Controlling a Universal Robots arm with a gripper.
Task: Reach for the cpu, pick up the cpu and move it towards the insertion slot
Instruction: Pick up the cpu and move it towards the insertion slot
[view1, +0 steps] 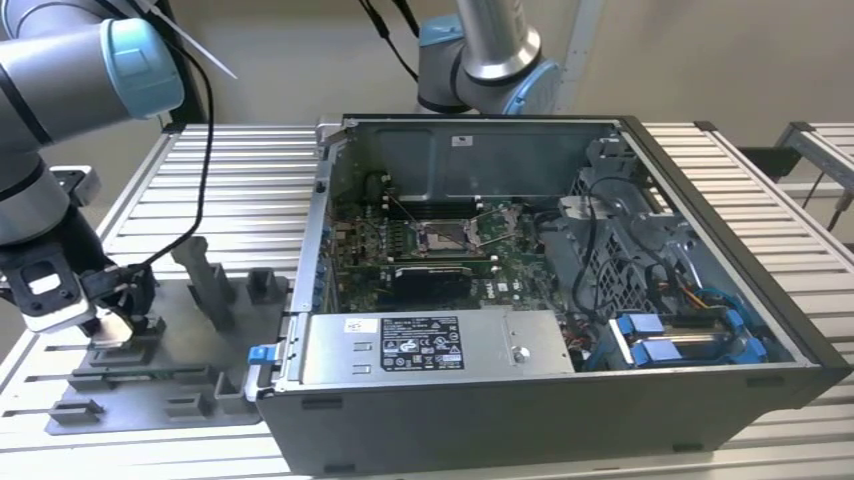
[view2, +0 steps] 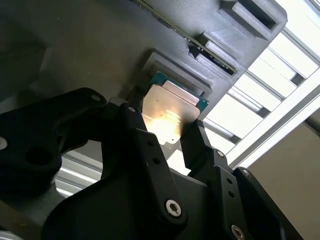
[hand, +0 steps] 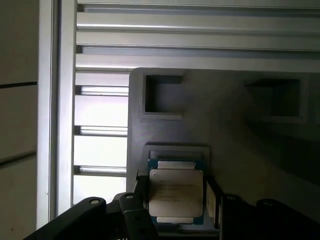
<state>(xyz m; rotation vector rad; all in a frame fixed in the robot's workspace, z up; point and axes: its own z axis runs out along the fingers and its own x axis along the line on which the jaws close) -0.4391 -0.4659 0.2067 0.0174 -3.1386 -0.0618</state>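
Where everything rests: table (view1: 214, 190), pale metal slats, running under the end effector and far beyond it toward the exterior view's right.
Computer case (view1: 747, 330): dark, lid off, lying open on the table, well apart from the end effector toward the exterior view's right.
Arm (view1: 54, 90): grey tube with pale blue joint caps, reaching down to the end effector from above.
Fixture plate (view1: 160, 400): grey plastic with raised blocks and square pockets, flat on the table directly beneath the end effector, just beside the case.
End effector (view1: 114, 322): black, lowered onto the plate. In both wrist views its fingers (view2: 195, 142) sit against two opposite edges of the chip, the jaws drawn in to its width and gripping it.
Insertion slot (view1: 442, 236): silver-framed square with a dark centre on the green board inside the case, well apart from the end effector.
Cpu (hand: 176, 192): thin square, silvery top, green rim, lying in its shallow pocket on the plate between the fingers.
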